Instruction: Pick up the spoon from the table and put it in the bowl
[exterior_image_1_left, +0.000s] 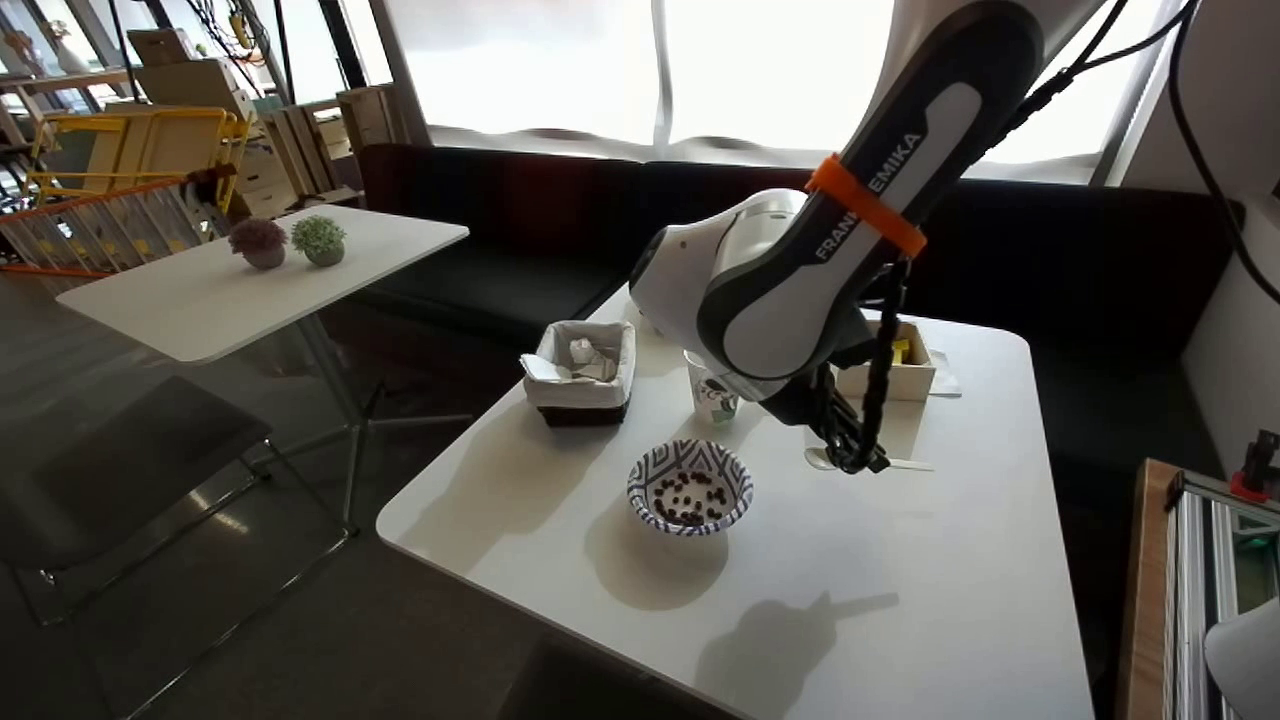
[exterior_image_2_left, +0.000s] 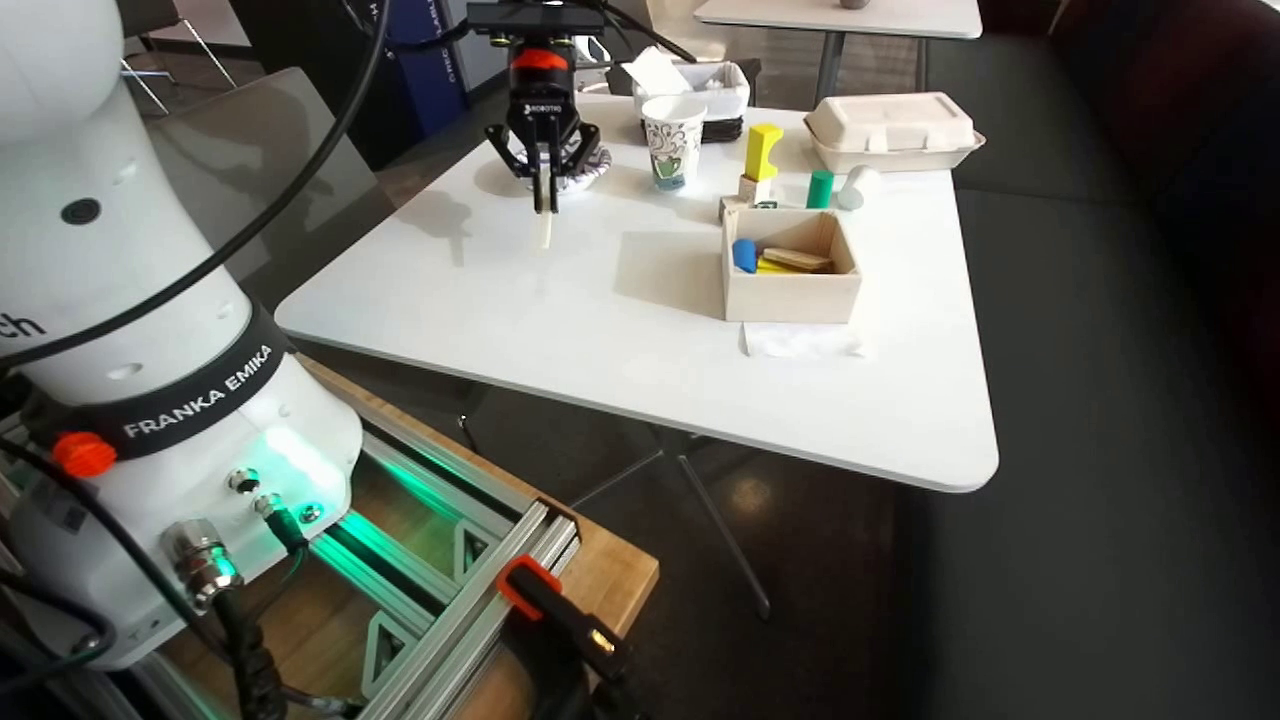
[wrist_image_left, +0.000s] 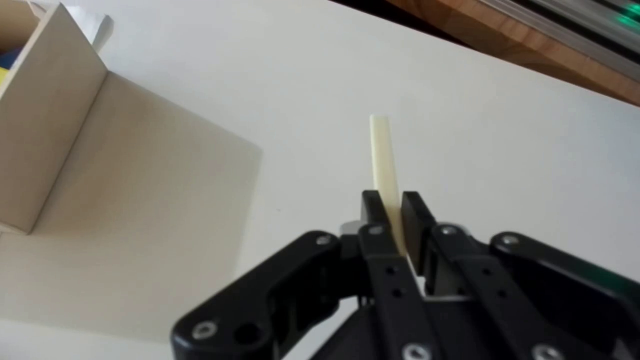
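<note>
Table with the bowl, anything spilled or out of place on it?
Nothing looks spilled: the dark bits sit inside the bowl. One untidy spot: in both exterior views a white flap sticks out of the basket.

Cannot see the whole bowl (exterior_image_2_left: 597, 165) or spoon (exterior_image_2_left: 546, 231) behind the end effector (exterior_image_2_left: 545, 204) in an exterior view. Cannot follow the box (wrist_image_left: 55, 122) past the wrist view's edge.

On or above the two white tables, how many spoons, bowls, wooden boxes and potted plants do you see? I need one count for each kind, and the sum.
Spoon: 1
Bowl: 1
Wooden box: 1
Potted plants: 2
Total: 5
</note>
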